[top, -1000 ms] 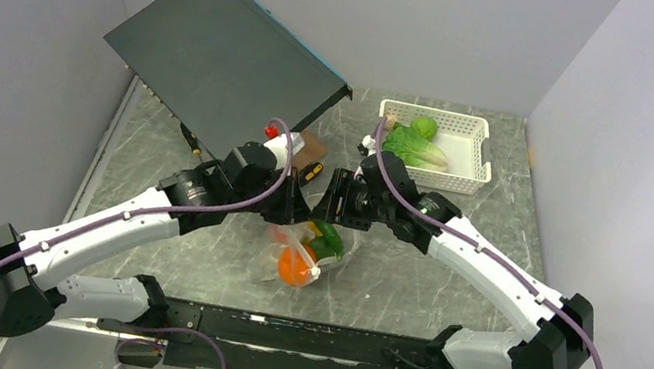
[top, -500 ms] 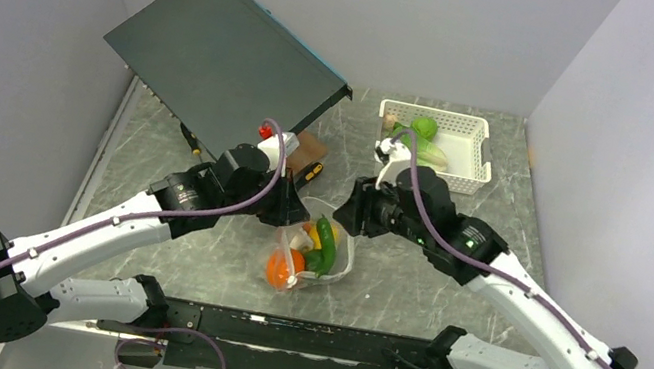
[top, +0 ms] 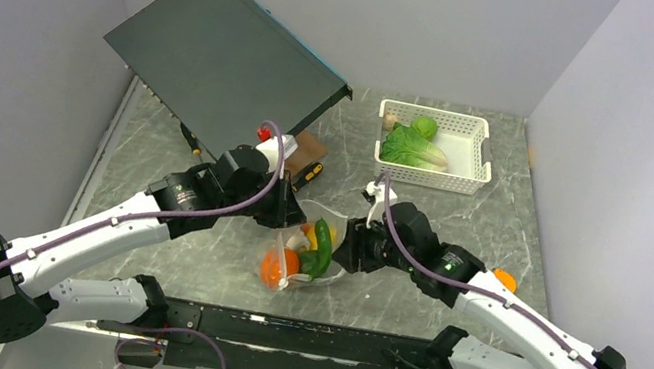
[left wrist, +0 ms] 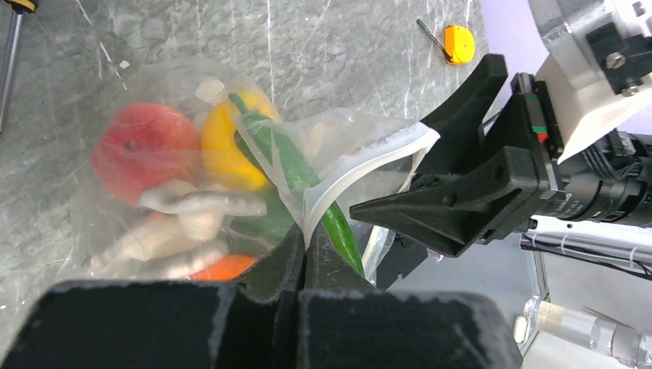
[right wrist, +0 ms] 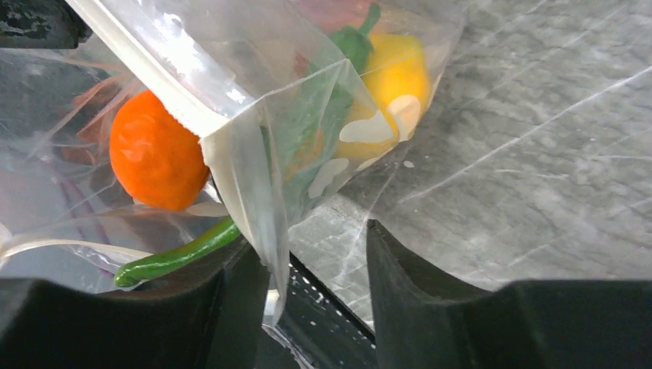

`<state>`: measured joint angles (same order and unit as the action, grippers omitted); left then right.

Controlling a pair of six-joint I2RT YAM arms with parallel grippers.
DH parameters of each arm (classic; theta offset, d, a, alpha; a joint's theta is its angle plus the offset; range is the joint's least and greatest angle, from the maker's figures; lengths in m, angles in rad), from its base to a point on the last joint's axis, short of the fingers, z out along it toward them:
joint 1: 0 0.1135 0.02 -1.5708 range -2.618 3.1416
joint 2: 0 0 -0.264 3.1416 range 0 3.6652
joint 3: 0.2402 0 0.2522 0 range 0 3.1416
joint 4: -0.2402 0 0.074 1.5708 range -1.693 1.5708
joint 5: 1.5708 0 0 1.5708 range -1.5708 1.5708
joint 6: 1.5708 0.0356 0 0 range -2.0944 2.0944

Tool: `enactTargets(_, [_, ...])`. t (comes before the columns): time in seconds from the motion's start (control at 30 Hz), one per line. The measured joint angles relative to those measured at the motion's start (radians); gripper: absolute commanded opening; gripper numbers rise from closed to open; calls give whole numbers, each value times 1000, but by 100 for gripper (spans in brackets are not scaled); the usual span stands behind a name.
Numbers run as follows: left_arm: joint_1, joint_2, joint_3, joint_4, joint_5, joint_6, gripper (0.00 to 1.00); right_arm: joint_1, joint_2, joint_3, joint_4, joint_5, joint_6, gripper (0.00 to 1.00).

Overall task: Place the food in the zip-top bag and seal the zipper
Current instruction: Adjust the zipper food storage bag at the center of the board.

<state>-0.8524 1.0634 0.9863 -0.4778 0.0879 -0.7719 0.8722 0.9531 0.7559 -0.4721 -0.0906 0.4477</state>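
"Marble table (top: 524, 194), grey walls (top: 14, 38). What does the overhead give you?"

"Both arms meet mid-table over the bag (top: 309, 263). A basket (top: 481, 161) holding lettuce (top: 411, 147) sits far right, and a dark panel (top: 225, 50) leans far left. From up there I cannot tell how either claw stands."

"And the left wrist?"

"The left gripper (left wrist: 304, 244) is pinched tight on the bag's mouth edge. The zipper (left wrist: 369, 157) arches away from it, unsealed, toward the other claw. Through the plastic I see a peach (left wrist: 146, 146), a yellow fruit (left wrist: 223, 146), a green pepper (left wrist: 304, 181), an orange (left wrist: 223, 267) and pale pieces (left wrist: 200, 204). A tape measure (left wrist: 459, 44) lies beyond on the marble."

"The right one?"

"Only its own camera settles that. The right gripper (right wrist: 311, 246) has its jaws apart, with the bag's corner hanging between them, close beside one finger. Nothing is clamped."
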Motion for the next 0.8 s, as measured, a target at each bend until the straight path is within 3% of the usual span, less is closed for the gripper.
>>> enactTargets(0.1, [0,0,2,-6,-1,0,0,7,0,-29,48,-19,17,7])
enactTargets(0.13, [0,0,3,-9,-2,1,0,10,2,-31,59,-26,22,2])
enactTargets(0.33, [0,12,83,-105,-30,44,0,26,5,72,21,-71,68,0])
enactTargets(0.57, [0,84,261,-233,-63,170,0,26,135,452,-92,-203,115,0])
enactTargets(0.8, [0,161,291,-325,-85,259,0,28,182,413,-68,-287,160,0])
